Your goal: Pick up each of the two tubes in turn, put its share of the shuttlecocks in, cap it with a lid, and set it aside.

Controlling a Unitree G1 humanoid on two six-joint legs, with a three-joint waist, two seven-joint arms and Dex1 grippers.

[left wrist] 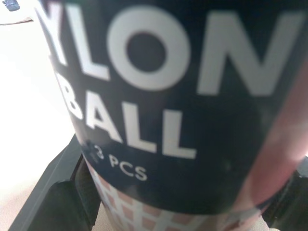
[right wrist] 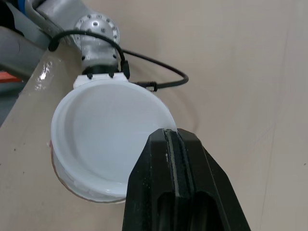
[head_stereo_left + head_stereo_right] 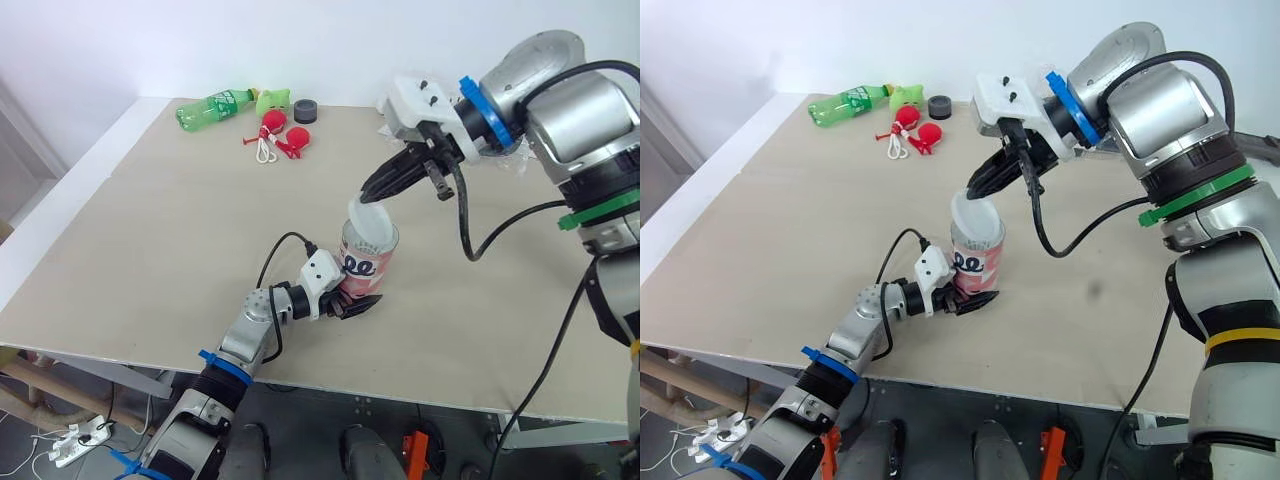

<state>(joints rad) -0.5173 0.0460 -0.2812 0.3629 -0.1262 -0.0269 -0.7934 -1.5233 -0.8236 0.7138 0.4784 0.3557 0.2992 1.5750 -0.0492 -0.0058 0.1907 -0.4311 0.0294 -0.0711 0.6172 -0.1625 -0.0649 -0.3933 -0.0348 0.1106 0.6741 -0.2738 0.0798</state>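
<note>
Closest to the camera, the left arm comes up from under the near edge of the table [image 3: 150, 250], its forearm slanting forward and to the right with the wrist low over the tabletop. The left tool [image 3: 358, 298] lies roughly level and is clamped around the lower part of the tube [image 3: 372, 262]. In the left wrist view its black fingers [image 1: 53, 202] sit on either side of the dark printed wall. The tube stands upright near the middle of the table's near half. I cannot tell whether its base touches the surface or is held just clear of it.

Over the tube's mouth is the white lid [image 3: 372, 222], tilted with one edge raised and not seated flat. The right tool [image 3: 368, 193] is closed tight on that raised rim, and the right wrist view shows its two fingers pressed together on the lid's edge. The right arm reaches in from the right with its elbow high, its forearm sloping down and to the left, and the fingers pointing down at the tube.

Along the far edge, well apart from the tube, lie a green bottle [image 3: 215, 106] on its side, a small green toy [image 3: 272, 100], red pieces with a white cord [image 3: 280, 135] and a black ring [image 3: 305, 111].
</note>
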